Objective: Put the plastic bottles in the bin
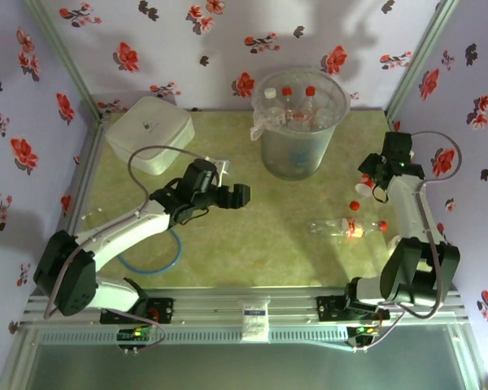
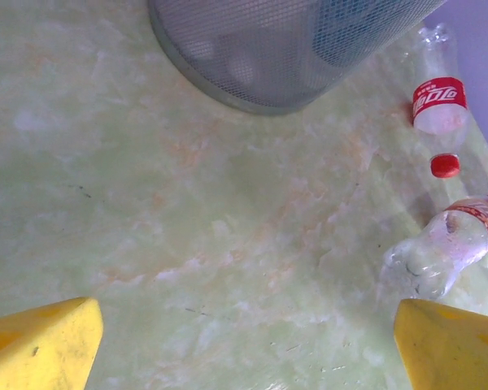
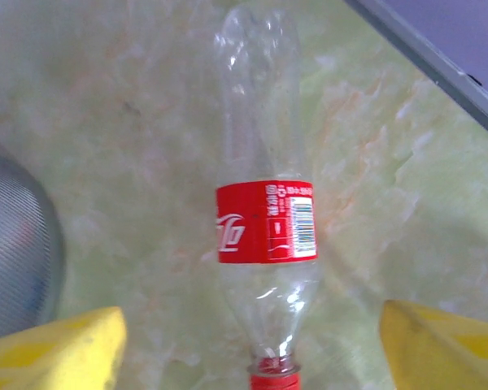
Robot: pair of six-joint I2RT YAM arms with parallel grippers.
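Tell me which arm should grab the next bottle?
Probably the right gripper: it is open with a red-label bottle between its fingers. The left gripper is open over bare table, bottles off to one side.

My left fingers [image 2: 41,345]: yellow plastic, matt, faintly grainy. My right fingers [image 3: 53,349]: same yellow matt plastic. Table [image 2: 146,203]: pale green marbled sheet, smooth, soft sheen. Bin [image 2: 285,49]: grey metal wire mesh, see-through through its fine holes. Bottle [image 3: 260,146]: thin clear plastic, glossy, dented. Label [image 3: 266,221]: red, smooth, slight gloss. Cap [image 2: 445,166]: red plastic. White box [image 1: 149,132]: smooth plastic, satin. Frame rail [image 1: 228,302]: bare silvery metal, grooved.
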